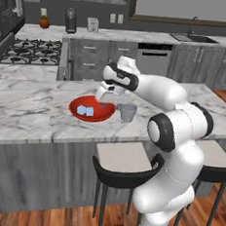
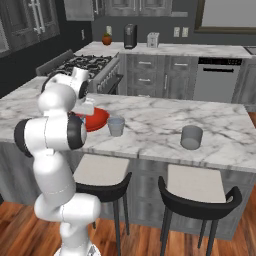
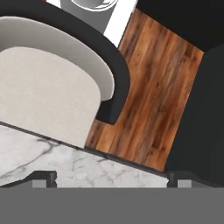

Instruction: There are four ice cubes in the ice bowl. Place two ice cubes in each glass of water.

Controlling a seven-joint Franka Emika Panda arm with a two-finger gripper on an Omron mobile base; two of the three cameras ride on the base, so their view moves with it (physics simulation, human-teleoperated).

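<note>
**Ana:** Marble runs across the whole island desk (image 1: 27, 106), and the red ice bowl (image 1: 78, 112) sits near its front edge, I'd guess so the arm can reach it from the stool side. Two pale ice cubes (image 1: 85, 111) lie inside it; I cannot make out any others.

**Ben:** And the pincer (image 1: 101, 103)?

**Ana:** It hangs just above the bowl's right rim, between the bowl and the nearer glass (image 1: 127, 112), which stands just beside the bowl. Its jaws are spread wide with nothing between them. That reads to me as an approach for a pick, not a carry.

**Ben:** Where is the second glass?

**Ana:** That is what the right base view adds: the other glass (image 2: 191, 137) stands well apart, far along the desk above the second stool (image 2: 196, 185). There the arm hides most of the bowl (image 2: 100, 118).

**Ben:** Does the hand view help?

**Ana:** Somewhat. Its fingertips (image 3: 43, 177) sit at opposite edges, confirming the spread, and it looks past the desk edge (image 3: 52, 157) onto a stool seat (image 3: 43, 92) and wooden floor (image 3: 148, 100), so the hand seems tilted outward, not aimed at the cubes.
</note>
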